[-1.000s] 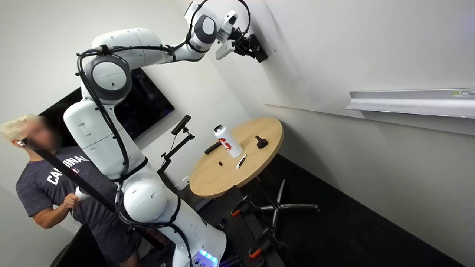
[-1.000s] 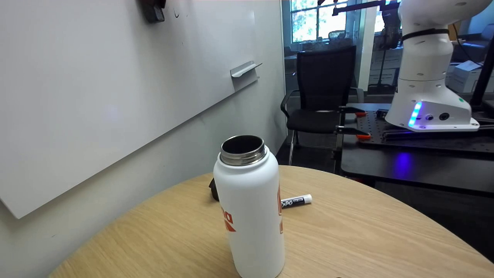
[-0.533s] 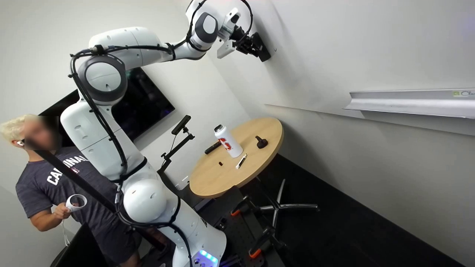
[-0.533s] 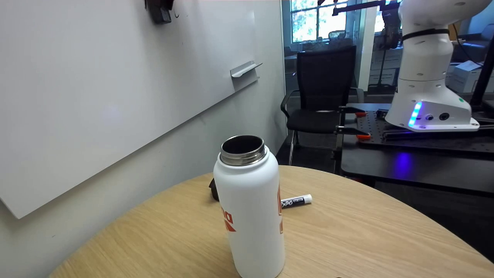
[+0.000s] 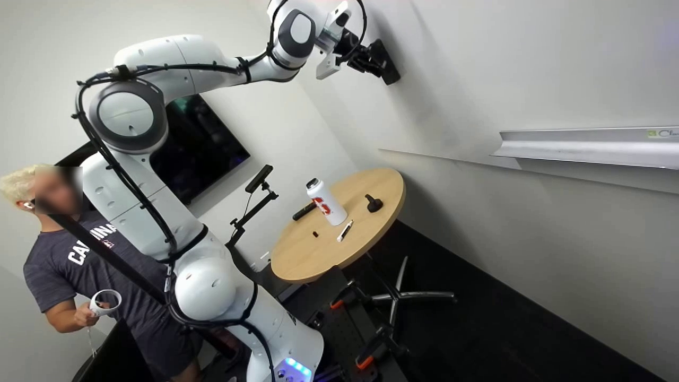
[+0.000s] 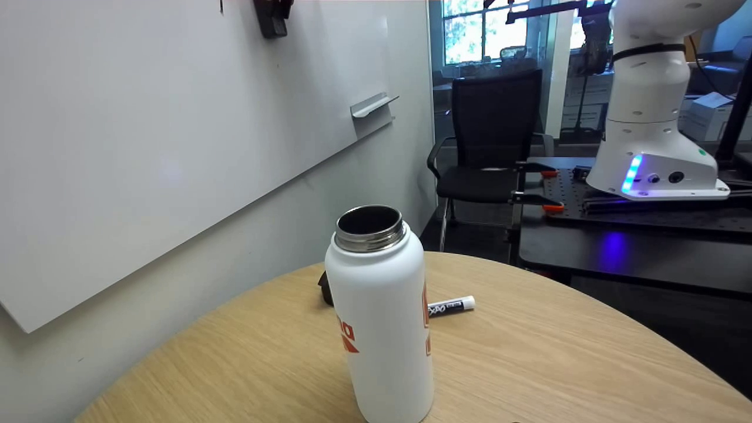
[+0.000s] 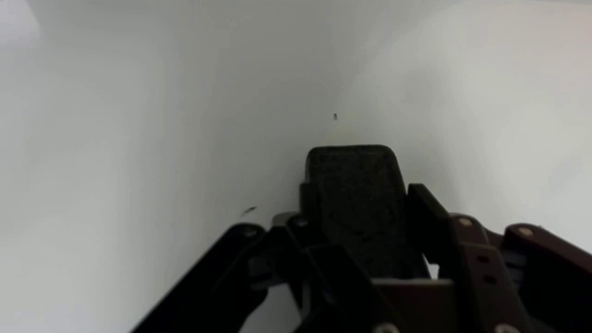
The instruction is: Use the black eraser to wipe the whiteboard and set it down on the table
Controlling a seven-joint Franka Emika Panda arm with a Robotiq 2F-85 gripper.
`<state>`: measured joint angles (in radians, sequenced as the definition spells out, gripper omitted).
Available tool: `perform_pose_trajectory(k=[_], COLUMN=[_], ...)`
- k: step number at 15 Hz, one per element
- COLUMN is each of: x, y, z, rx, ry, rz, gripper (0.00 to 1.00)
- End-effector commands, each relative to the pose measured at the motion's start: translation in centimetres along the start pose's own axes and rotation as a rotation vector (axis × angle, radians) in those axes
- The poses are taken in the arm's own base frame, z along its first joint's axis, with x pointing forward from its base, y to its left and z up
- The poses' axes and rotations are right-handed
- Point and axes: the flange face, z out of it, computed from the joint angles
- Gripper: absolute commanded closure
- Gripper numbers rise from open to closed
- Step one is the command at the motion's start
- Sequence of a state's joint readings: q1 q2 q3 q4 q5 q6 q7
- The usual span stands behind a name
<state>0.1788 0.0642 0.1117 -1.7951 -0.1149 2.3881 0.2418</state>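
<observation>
The fingers [image 7: 430, 226] are clamping the black eraser [image 7: 360, 199] by two opposite sides, its far end sticking out past their tips. The whiteboard [image 7: 138, 138] is rising directly in front of the fingers, and the eraser is facing it close up; whether it is touching the surface, I cannot tell. In the wrist view, a tiny dark mark [image 7: 335, 116] is showing ahead of the fingers, and a short smudge [image 7: 249, 210] is sitting to their left. Below the fingers, in both exterior views, the grey ledge [image 5: 589, 146] is running along the whiteboard's lower part. Farther down from the fingers, the tabletop [image 5: 302, 260] is bearing a white bottle [image 5: 327, 204] standing upright and, lying near it, a marker [image 5: 345, 231], a black lid [image 5: 374, 204] and a small dark piece [image 5: 315, 234]. Well back from the fingers, behind the arm [image 5: 127, 201], a man [image 5: 79, 276] is holding a white ring-shaped controller [image 5: 95, 304].
</observation>
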Motion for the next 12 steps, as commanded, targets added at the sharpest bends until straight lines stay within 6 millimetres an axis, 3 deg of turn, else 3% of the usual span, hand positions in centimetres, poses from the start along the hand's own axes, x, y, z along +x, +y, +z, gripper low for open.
perform_pose_trajectory(k=[1, 6, 12], x=[0.8, 0.4, -2.5], y=[4.7, 6.2, 3.3], z=[0.2, 0.3, -1.4], rx=[-0.043, -0.063, 0.001], ry=[0.061, 0.060, 0.027], rz=[0.062, 0.069, -0.087], gripper=[0.73, 0.73, 0.73])
